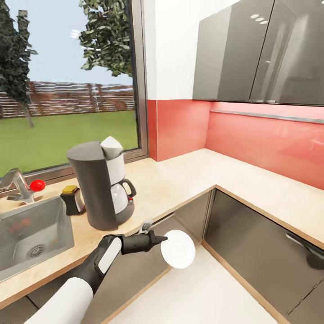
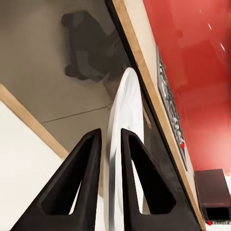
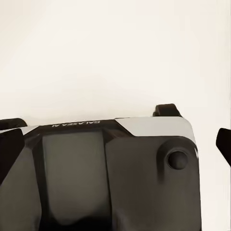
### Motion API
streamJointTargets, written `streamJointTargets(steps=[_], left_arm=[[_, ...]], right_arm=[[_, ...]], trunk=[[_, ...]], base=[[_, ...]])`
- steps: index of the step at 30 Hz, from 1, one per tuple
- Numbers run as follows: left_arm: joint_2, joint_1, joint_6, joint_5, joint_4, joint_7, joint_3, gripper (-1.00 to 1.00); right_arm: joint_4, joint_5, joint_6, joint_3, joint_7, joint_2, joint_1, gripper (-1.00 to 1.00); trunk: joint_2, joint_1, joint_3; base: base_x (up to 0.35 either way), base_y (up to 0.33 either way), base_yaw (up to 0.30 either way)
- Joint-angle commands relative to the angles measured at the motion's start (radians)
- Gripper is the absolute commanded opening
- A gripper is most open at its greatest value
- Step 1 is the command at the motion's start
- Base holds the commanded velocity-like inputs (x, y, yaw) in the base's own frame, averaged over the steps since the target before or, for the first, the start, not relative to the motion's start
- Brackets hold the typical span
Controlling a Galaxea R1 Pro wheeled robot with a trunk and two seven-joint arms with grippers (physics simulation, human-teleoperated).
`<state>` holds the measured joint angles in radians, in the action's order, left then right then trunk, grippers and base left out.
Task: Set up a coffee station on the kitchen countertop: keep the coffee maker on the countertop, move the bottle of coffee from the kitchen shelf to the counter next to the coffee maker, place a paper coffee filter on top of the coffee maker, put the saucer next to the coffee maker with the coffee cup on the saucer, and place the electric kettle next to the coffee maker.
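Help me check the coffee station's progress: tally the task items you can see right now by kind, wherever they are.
Coffee maker, on the countertop: 1
Paper coffee filter, on top of the coffee maker: 1
Bottle of coffee, beside the coffee maker: 1
Saucer, held in the left gripper off the counter's edge: 1
Total: 4

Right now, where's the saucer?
In the head view the saucer is held on edge by the left gripper, out over the floor in front of the kitchen countertop, below and right of the coffee maker.
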<state>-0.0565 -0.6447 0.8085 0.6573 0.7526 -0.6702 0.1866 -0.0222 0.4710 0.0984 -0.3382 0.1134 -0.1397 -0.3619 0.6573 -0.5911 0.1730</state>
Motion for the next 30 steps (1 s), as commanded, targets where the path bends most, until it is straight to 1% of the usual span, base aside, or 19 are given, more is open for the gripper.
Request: streamJointTargets(steps=[1, 9, 17, 22, 26, 30], left_arm=[[0.0, -0.001, 0.005, 0.002, 0.0, 0.0, 0.0, -1.0], [0.0, -0.001, 0.005, 0.004, 0.003, 0.0, 0.001, -1.0], [0.0, -0.001, 0.005, 0.004, 0.005, 0.0, 0.001, -1.0], [0.0, -0.001, 0.005, 0.005, 0.007, 0.0, 0.001, -1.0], [0.0, 0.012, 0.004, 0.007, 0.011, 0.0, -0.001, -1.0], [0.0, 0.014, 0.004, 0.01, 0.011, 0.0, -0.002, -1.0]], right_arm=[[-0.002, 0.008, 0.006, -0.009, 0.005, 0.0, 0.0, 1.0], [-0.002, 0.007, 0.006, -0.009, 0.004, 0.0, 0.001, 1.0], [-0.002, 0.006, 0.006, -0.009, 0.003, 0.0, 0.001, 1.0], [-0.002, 0.004, 0.006, -0.008, 0.002, 0.005, 0.001, 1.0], [-0.002, 0.004, 0.006, -0.008, 0.001, 0.011, 0.001, 1.0], [-0.002, 0.007, 0.005, -0.008, 0.003, 0.011, 0.001, 1.0]], trunk=[[0.001, -0.001, 0.002], [0.001, -0.001, -0.001], [0.001, -0.001, -0.008], [0.001, -0.001, -0.009], [0.001, -0.001, -0.009], [0.001, -0.001, -0.009]], base=[[0.166, -0.304, 0.277], [0.168, -0.303, 0.276], [0.171, -0.302, 0.214], [0.18, -0.293, 0.036], [0.128, -0.29, 0.002], [0.015, -0.086, 0.0]])
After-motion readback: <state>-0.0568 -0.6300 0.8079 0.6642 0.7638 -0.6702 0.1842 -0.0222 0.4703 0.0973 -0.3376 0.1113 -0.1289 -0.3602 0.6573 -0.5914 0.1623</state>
